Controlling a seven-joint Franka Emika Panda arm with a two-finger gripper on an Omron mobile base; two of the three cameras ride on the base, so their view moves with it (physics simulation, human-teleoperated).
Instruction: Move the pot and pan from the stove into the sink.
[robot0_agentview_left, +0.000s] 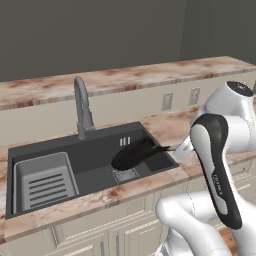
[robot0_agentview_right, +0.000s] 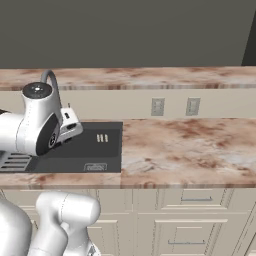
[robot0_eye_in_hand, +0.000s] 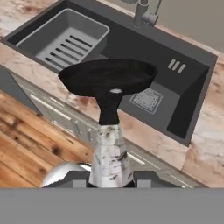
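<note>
Cabinet fronts and the marble counter lip (robot0_eye_in_hand: 144, 144) sit nearest, under the handle. Gripper (robot0_eye_in_hand: 111, 179) clamped on the pale tip of the pan's handle — fingertips (robot0_eye_in_hand: 146, 177) pressed to either side. Pan (robot0_agentview_left: 132, 154) hangs tilted above the sink (robot0_agentview_left: 97, 150), over the square drain, clear of the walls. Slotted tray (robot0_agentview_left: 42, 180) fills the left end; faucet (robot0_agentview_left: 82, 107) stands behind, well apart.
</note>
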